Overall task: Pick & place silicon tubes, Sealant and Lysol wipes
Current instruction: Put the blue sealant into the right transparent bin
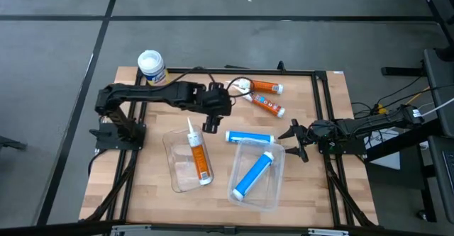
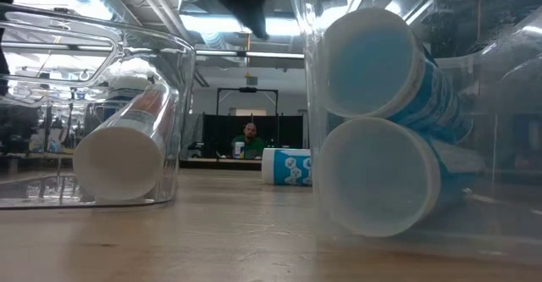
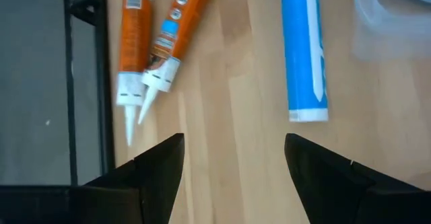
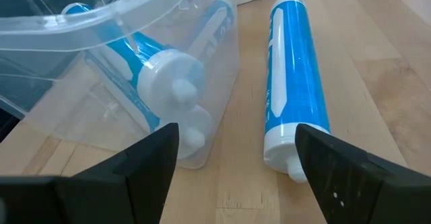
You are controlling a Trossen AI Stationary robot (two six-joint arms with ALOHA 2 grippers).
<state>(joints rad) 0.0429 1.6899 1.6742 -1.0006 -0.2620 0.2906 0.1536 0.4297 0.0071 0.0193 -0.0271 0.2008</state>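
Loose blue tube lies on the bare wood mid-table, long axis 9-to-3 in the high view, just off the 12 o'clock edge of the right clear bin, which already holds two other blue tubes. Right gripper sits at the loose tube's 3 o'clock end, fingers spread and empty, roughly in line with its axis; left gripper hovers at about its 10 o'clock, fingers also apart, nothing held. Right looks better placed for this one. Two orange tubes lie touching at the table's 12 o'clock edge, left arm nearer. One orange tube already in the left clear bin. Lysol wipes upright at the 11 o'clock corner, untouched. Label print too small to read, probably sealant branding.
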